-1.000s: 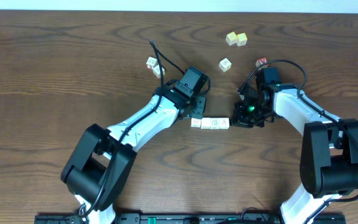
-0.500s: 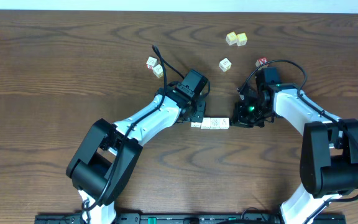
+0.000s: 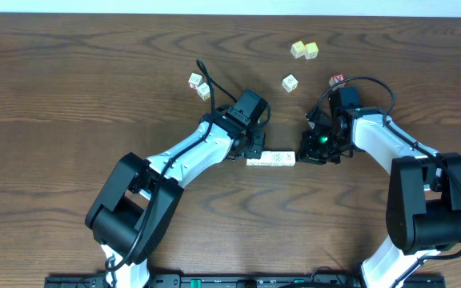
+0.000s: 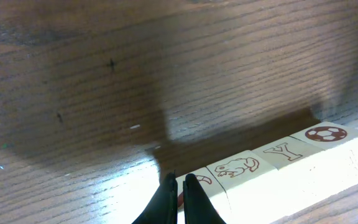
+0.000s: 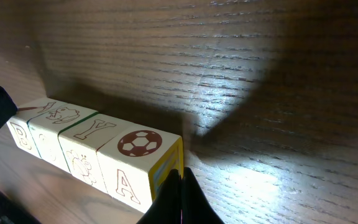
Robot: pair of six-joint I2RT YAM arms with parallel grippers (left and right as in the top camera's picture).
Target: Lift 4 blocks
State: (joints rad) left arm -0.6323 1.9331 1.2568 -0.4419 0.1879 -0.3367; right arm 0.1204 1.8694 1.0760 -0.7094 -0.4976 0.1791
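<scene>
Four whitish blocks (image 3: 270,160) lie end to end in one tight row between my two arms. In the left wrist view the row of blocks (image 4: 278,180) shows a rabbit, a Y and a football on top. My left gripper (image 4: 178,186) is shut, its tips against the row's left end block. In the right wrist view the blocks (image 5: 86,155) run leftward from my right gripper (image 5: 180,180), which is shut and pressed against the yellow-framed end face of the football block. Nothing sits between either pair of fingers. The row rests on the table (image 3: 70,96).
Beyond the arms lie loose cubes: two at the back left (image 3: 199,86), one in the middle (image 3: 290,82), two yellow-tinted ones (image 3: 304,50) further back, and a red-faced cube (image 3: 336,79) beside the right arm's cable.
The left gripper has moved only slightly. The right arm has stayed still.
</scene>
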